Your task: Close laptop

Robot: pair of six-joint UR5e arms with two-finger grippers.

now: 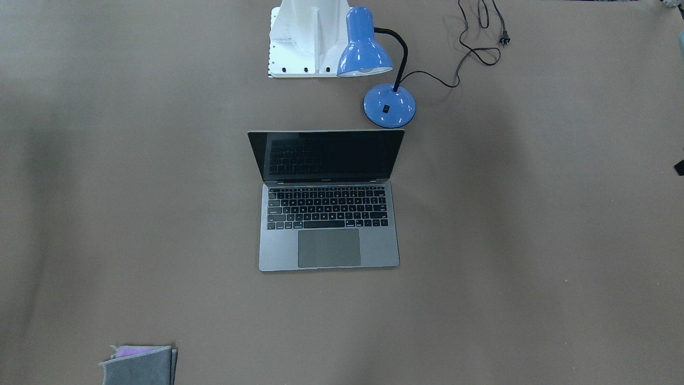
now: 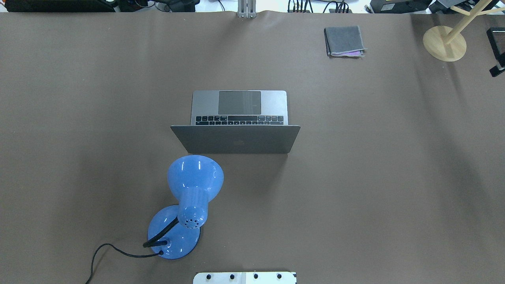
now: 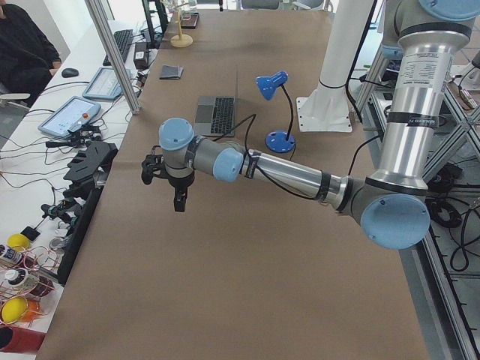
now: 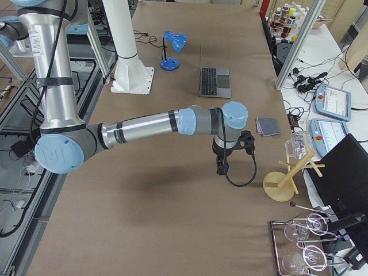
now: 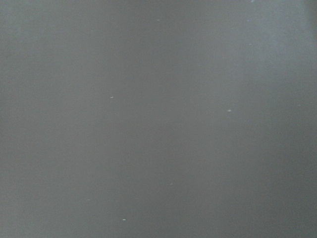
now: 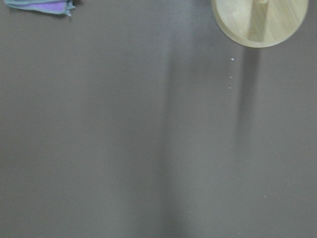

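The space-grey laptop (image 1: 328,246) stands open at the table's middle, its dark screen facing away from the robot. The overhead view shows the back of its raised lid (image 2: 236,140). It also shows small in the left side view (image 3: 216,114) and the right side view (image 4: 215,81). My left gripper (image 3: 180,204) hangs over bare table far to the laptop's left. My right gripper (image 4: 220,168) hangs far to its right, near a wooden stand. Each shows only in a side view, so I cannot tell whether it is open or shut. Both wrist views show mostly bare table.
A blue desk lamp (image 2: 195,185) stands just behind the lid on the robot's side, its cord (image 1: 473,51) trailing. A folded grey cloth (image 2: 345,40) lies at the far right. A wooden stand's round base (image 2: 444,43) sits by the right end. The white robot base (image 1: 304,37) is nearby.
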